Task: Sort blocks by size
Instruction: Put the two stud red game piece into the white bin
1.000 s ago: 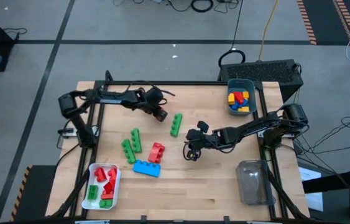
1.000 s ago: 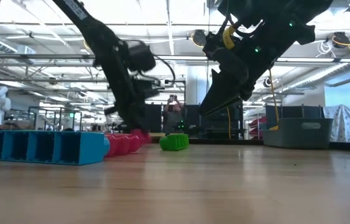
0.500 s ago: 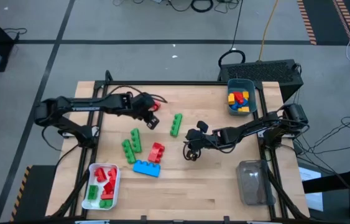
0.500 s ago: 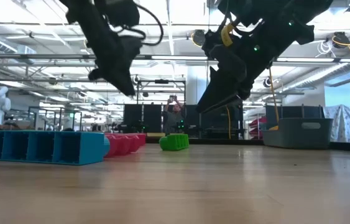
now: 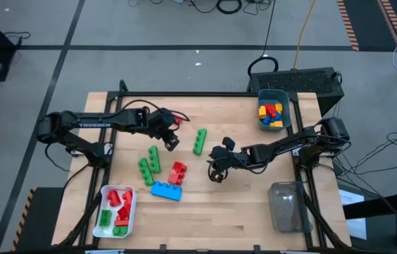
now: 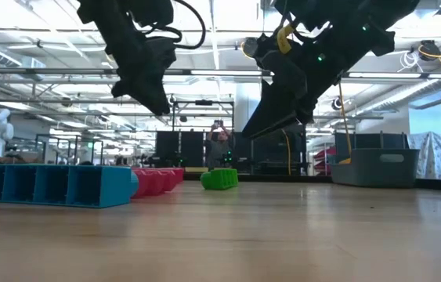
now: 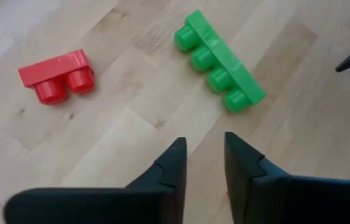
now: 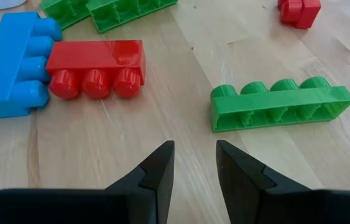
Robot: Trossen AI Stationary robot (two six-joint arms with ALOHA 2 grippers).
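1. Wooden tabletop [image 5: 240, 226] is being viewed from above; a wide workshop hall is being seen beyond it at table height.
2. As landmark, the blue block [image 5: 166, 190] is being used; it is lying towards the table's front, left of the middle.
3. Just beside the blue block, on its far side, a red three-stud block [image 5: 178, 172] is being seen.
4. Two green blocks [image 5: 149, 164] are being seen side by side, beyond the blue block and slightly to its left.
5. A green four-stud block [image 5: 199, 141] is being seen alone, farther back than the red three-stud block.
6. A red two-stud block [image 7: 56, 74] is being shown by the left wrist view, near the green four-stud block but apart from it.
7. The left gripper [image 7: 204, 142] is being held above the table, beyond the blue block, its fingers slightly parted with nothing between them.
8. The right gripper [image 8: 194, 144] is being held off the table to the blue block's right, narrowly parted and empty.
9. Red and green blocks are being held in a white tray [image 5: 132, 219] at the blue block's near left; yellow, blue and red ones are in a teal bin [image 5: 273, 94] at the far right. A clear bin [image 5: 284, 206] is standing well to the right.
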